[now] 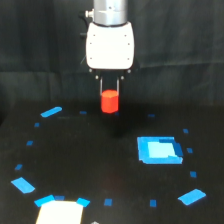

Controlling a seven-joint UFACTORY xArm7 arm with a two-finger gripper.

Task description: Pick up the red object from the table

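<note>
The red object [109, 102] is a small red-orange short cylinder block at the centre of the exterior view. My gripper [109, 90] has a white body and two thin dark fingers [101, 85] that come straight down onto the block's top on both sides. The jaws stand closed against the block. The block's base sits at about the level of the black table [75, 160]; I cannot tell whether it rests on the table or hangs just above it.
A bright blue square patch [158, 149] lies on the exterior view's right of centre. Small blue tape marks ring the table, such as one mark [51, 111] at the left and one [192, 196] at the lower right. A white object [59, 212] sits at the bottom edge.
</note>
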